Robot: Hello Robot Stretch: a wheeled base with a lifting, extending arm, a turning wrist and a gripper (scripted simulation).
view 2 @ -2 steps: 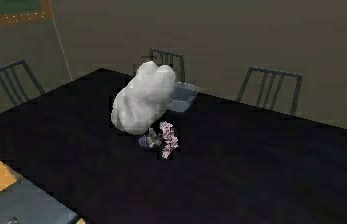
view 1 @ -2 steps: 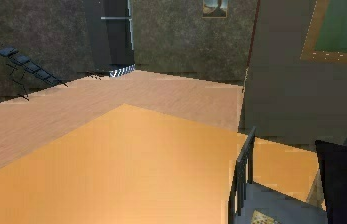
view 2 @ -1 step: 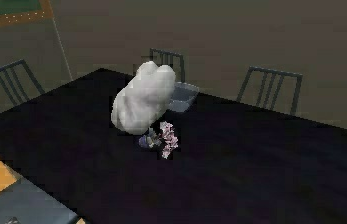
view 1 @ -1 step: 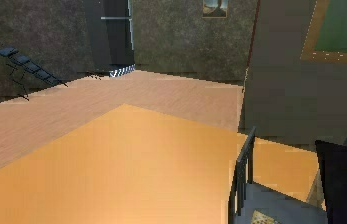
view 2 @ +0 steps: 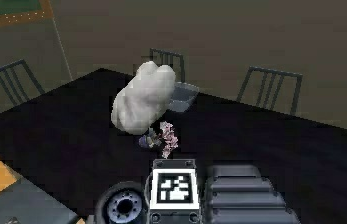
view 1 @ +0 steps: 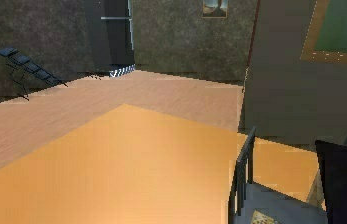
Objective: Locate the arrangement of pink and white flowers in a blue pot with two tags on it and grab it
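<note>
A small cluster of pink and white flowers to the right of a bluish pot is seen on the black tabletop, just beside the dark gripper, at its twelve o'clock. Whether anything is held, and how the fingers are set, cannot be told. A grey shallow tray is seen at the flowers' one o'clock.

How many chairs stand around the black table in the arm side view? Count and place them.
3. One chair past the table's left end, one behind the white lump, one farther right along the far edge. Others may be hidden.
</note>
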